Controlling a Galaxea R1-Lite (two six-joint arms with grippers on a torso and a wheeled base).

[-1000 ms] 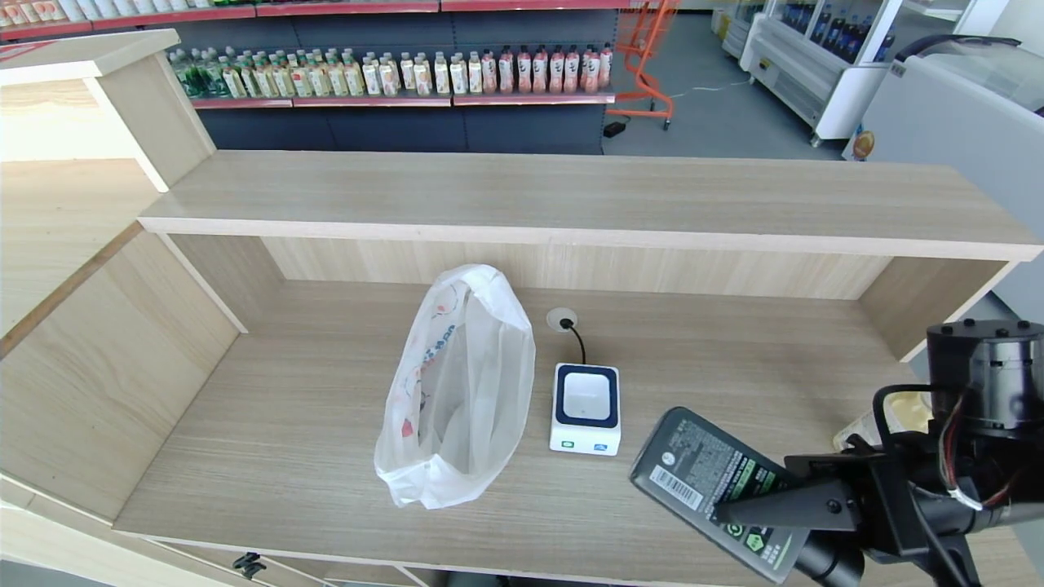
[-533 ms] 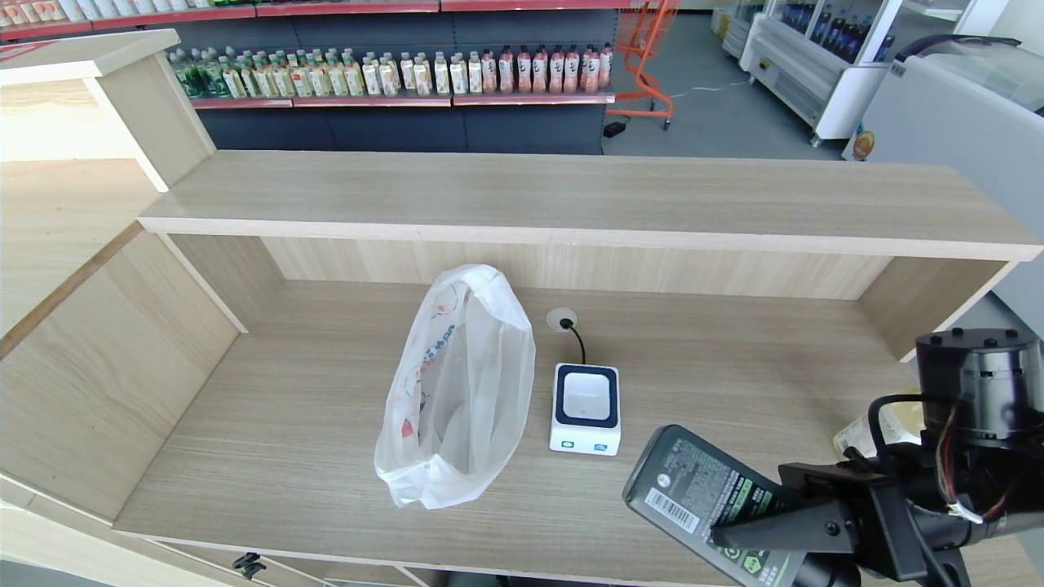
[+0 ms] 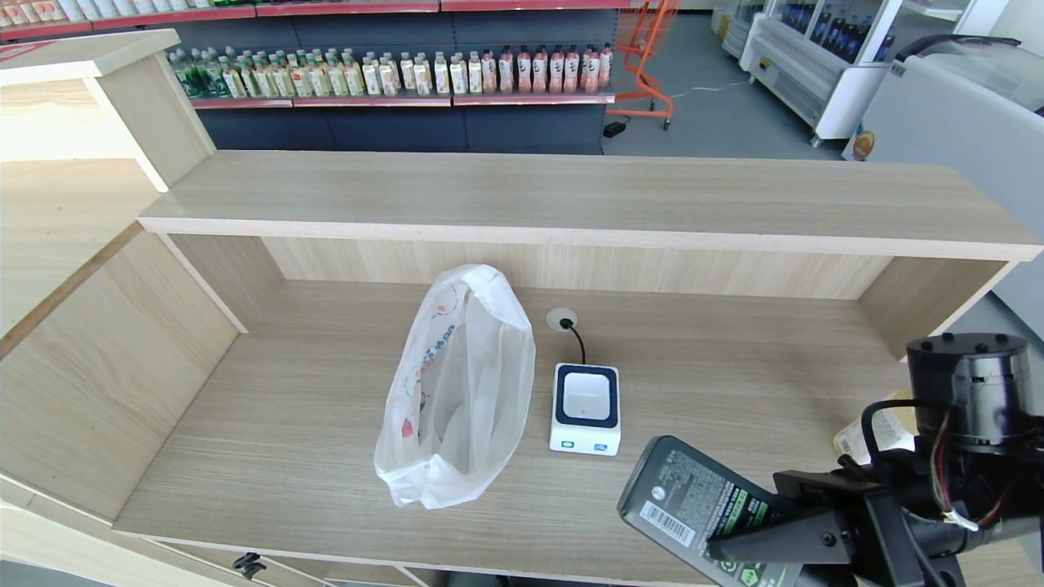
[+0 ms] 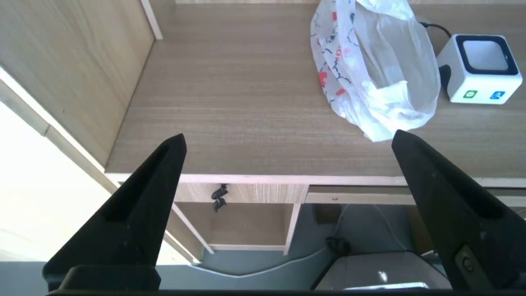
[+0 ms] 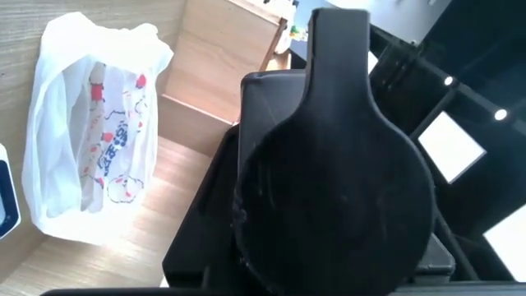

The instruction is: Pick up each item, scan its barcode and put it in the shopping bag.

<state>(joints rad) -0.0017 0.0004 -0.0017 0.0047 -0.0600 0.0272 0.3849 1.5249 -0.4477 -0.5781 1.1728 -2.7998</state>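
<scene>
A white plastic shopping bag (image 3: 457, 391) lies open on the counter (image 3: 734, 359), with the white and dark blue scanner (image 3: 584, 408) just to its right. My right gripper (image 3: 738, 540) is shut on a flat dark grey packet (image 3: 681, 501). It holds the packet above the counter's front edge, right of the scanner, with its barcode label facing up. My left gripper (image 4: 288, 205) hangs open with nothing in it, in front of and above the counter's front edge. The bag (image 4: 374, 66) and the scanner (image 4: 481, 70) lie beyond it. The bag (image 5: 90, 131) also shows past the right gripper.
A pale yellow packet (image 3: 873, 432) lies at the counter's right end, partly hidden by my right arm. A raised shelf (image 3: 571, 196) runs along the back and wooden side walls close both ends. Bare counter lies left of the bag.
My right gripper has carried the dark packet a little toward the counter's front edge. The bag and the scanner have not moved.
</scene>
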